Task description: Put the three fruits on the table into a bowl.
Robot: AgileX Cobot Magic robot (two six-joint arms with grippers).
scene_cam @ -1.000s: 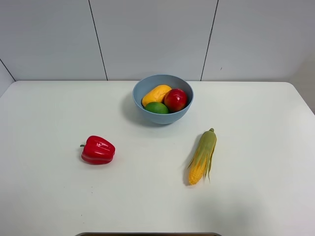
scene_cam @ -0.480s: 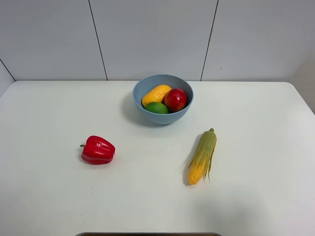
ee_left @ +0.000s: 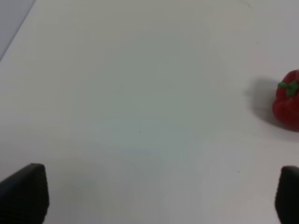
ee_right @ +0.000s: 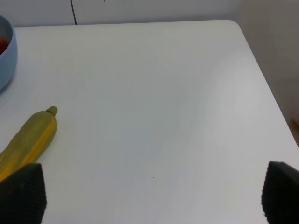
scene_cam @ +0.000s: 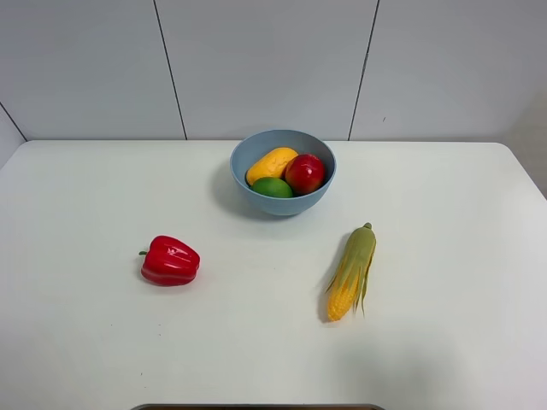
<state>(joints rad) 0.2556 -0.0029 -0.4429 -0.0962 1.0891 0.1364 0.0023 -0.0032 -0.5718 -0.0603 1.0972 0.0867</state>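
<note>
The light blue bowl [scene_cam: 283,173] stands at the back middle of the white table [scene_cam: 444,325]. In it lie the yellow-orange mango [scene_cam: 271,164], the red apple-like fruit [scene_cam: 305,172] and the green lime [scene_cam: 273,188]. Neither arm shows in the exterior high view. The left gripper [ee_left: 154,196] is open and empty over bare table; only its black fingertips [ee_left: 25,193] show. The right gripper [ee_right: 149,198] is open and empty, its fingertips [ee_right: 280,196] far apart. The bowl's rim [ee_right: 7,56] shows at the edge of the right wrist view.
A red bell pepper [scene_cam: 170,260] lies left of the middle and also shows in the left wrist view [ee_left: 287,99]. A corn cob with green husk [scene_cam: 351,272] lies right of the middle and shows in the right wrist view [ee_right: 25,142]. A grey panelled wall stands behind the table.
</note>
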